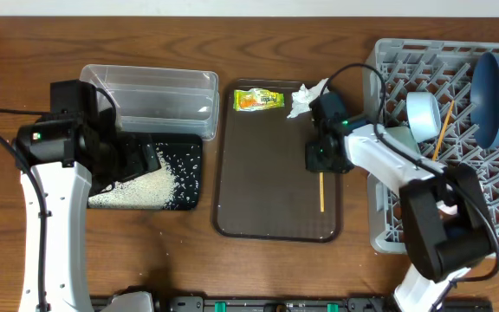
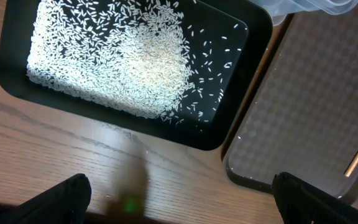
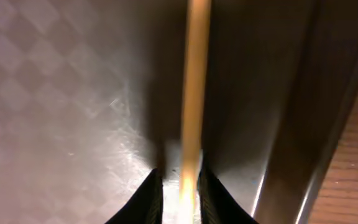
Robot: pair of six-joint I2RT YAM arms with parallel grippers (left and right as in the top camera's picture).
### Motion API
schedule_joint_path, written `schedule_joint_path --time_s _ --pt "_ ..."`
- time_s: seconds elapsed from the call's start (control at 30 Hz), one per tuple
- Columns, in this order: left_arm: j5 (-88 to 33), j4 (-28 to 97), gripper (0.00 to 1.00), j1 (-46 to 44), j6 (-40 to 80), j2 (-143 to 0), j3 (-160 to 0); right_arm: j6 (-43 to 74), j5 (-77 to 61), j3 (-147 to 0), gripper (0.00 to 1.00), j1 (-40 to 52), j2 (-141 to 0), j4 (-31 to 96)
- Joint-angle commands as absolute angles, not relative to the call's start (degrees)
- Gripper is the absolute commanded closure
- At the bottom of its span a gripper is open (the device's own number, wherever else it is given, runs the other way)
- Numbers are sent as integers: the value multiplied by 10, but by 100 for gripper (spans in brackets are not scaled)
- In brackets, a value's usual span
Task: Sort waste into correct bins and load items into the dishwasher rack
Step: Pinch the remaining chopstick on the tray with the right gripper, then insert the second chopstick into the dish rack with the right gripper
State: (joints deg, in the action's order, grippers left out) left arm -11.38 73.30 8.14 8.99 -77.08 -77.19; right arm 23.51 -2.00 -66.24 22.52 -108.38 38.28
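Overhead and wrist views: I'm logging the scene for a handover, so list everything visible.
clear tub: one, clear, far left
black tray: one, black, beside tub
rice: heap, white, in black tray
serving tray: one, brown, centre
wrapper: one, yellow-green, serving tray's far end
tissue: one, white, beside wrapper
tray chopstick: one, wooden, on serving tray
rack: one, grey, right
deep-blue bowl: one, blue, in rack
light-blue bowl: one, pale blue, in rack
rack chopstick: one, wooden, in rack
left gripper: jaws open, by black tray
right gripper: jaws closing on tray chopstick

I see a wooden table with visible grain, a dark brown serving tray lying flat at its centre, rounded corners, checkered floor texture, raised glossy rim.
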Motion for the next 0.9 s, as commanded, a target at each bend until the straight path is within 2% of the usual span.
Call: schedule_joint_path --time_s 0.0,0.1,0.27,0.47,0.7,0.8,0.87 --pt "-107 735 4 83 91 -765 -779 262 -24 -662 88 227 -1082 383" --pt "-107 735 4 83 91 -765 -779 261 -24 -662 99 230 -1080 389" --pt "-107 735 4 83 91 -765 -779 256 -24 -663 99 229 -1045 400" --pt "-107 735 4 83 91 -765 -779 187 -16 -663 99 202 -896 408" --pt "-107 735 4 83 91 -765 -779 57 225 -663 99 106 -741 428" --pt "-107 735 4 83 91 -765 -779 -6 243 -663 99 50 -727 413" --pt "-107 735 4 83 91 -765 -779 -4 215 -663 99 16 -733 405"
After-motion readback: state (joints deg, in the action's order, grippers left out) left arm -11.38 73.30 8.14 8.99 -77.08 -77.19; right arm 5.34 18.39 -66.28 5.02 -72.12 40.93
